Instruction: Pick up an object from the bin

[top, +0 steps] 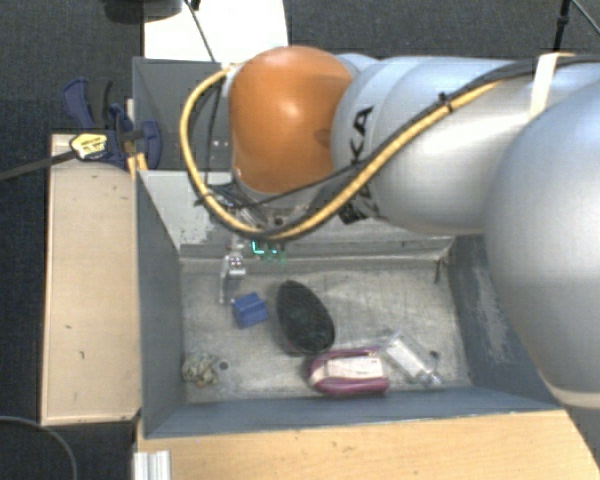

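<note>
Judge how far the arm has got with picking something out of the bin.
Early stage. The gripper sits low at the bin's back left, beside a blue block. Nothing is lifted yet: the block, a black oval lump and a purple packet all lie on the floor. Grasping and lifting remain.

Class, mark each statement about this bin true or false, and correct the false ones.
1. The blue block lies left of the black oval. True.
2. The pink packet lies by the near wall of the bin. True.
3. The gripper hangs over the pink packet. False: it is at the far left, just beyond the blue block.
4. A crumpled lump lies right of the packet. False: the lump lies in the near left corner.
</note>
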Controlling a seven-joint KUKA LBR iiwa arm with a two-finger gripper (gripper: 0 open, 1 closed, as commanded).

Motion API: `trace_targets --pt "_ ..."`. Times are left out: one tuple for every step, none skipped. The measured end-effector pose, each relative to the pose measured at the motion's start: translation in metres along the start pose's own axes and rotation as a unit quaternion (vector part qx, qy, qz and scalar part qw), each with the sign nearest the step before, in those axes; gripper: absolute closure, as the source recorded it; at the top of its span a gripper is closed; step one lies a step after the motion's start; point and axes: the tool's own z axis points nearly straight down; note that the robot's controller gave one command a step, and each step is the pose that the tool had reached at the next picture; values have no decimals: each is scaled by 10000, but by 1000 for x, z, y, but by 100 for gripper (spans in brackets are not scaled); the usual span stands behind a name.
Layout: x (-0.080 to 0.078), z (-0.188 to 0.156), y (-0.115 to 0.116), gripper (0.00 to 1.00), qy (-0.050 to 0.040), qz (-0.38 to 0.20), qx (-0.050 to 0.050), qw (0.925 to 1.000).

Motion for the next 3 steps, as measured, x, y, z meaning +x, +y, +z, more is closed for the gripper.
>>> trace_targets --pt "25 133 -66 0 -5 539 5 9985" --pt "26 97 -85 0 -57 513 -6 9987" --pt "39 81 -93 0 -23 1693 -3 9856"
